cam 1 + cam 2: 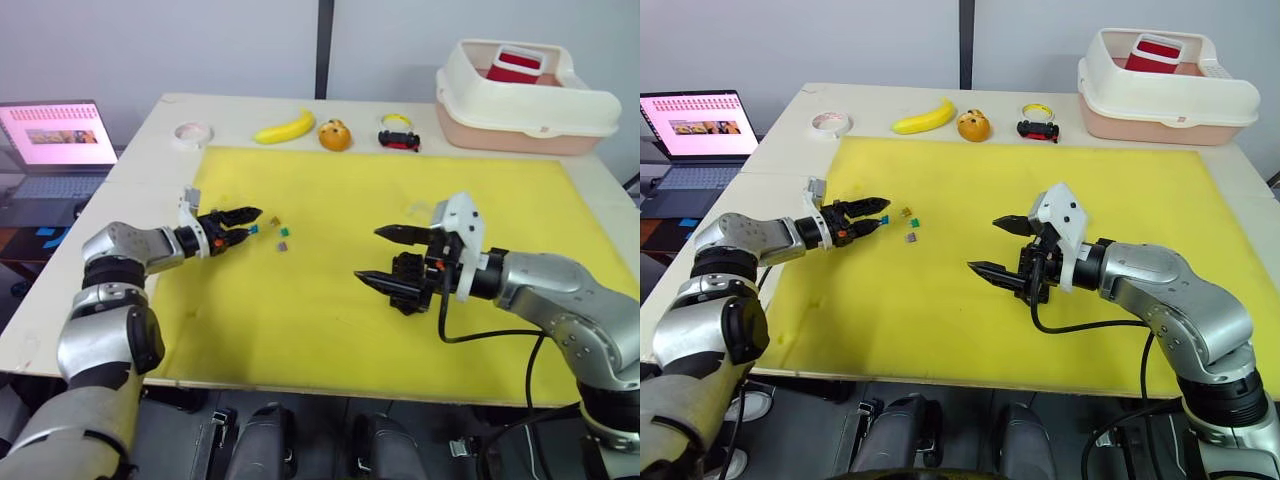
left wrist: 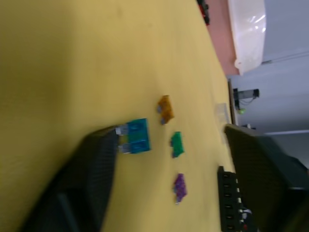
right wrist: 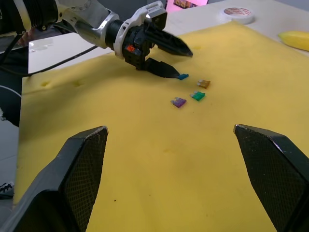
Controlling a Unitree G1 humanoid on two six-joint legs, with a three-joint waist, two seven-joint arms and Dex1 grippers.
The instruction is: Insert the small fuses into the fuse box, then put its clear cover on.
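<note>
The right gripper [image 1: 385, 257] is spread wide over the fuse box [image 1: 408, 280], gripping nothing. The left gripper [image 3: 171, 62] is open but closing, one fingertip touching the blue fuse [image 3: 182, 76].

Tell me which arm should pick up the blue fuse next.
Left. The left gripper is open with a fingertip right beside the blue fuse, while the right gripper hangs open well away from the fuses, across the yellow mat.
</note>
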